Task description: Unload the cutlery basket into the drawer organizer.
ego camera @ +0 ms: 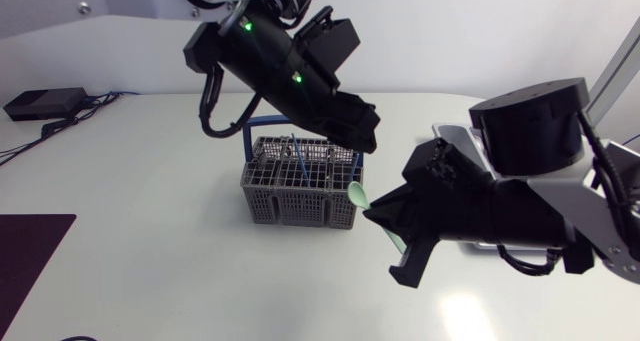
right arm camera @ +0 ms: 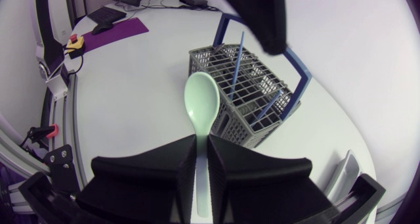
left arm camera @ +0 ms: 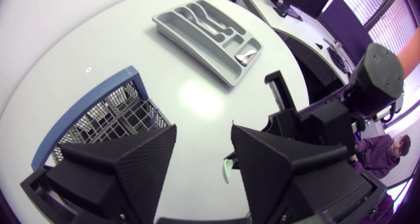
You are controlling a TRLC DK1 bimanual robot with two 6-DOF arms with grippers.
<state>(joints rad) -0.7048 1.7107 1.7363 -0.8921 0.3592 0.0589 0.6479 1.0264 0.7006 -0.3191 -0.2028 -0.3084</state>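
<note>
Mint-green spoon (right arm camera: 201,109) clamped by its handle in right gripper (right arm camera: 202,163), bowl forward, just beside cutlery basket (ego camera: 300,196); probably bound for drawer organizer (left arm camera: 187,43). Left gripper (left arm camera: 203,138) spread wide, empty, above basket holding blue utensils (ego camera: 298,159).

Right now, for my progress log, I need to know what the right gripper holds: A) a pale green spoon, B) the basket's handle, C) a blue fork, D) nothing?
A: the right gripper has its fingers closed from both sides on the handle of the green spoon, whose bowl sticks out ahead.
</note>
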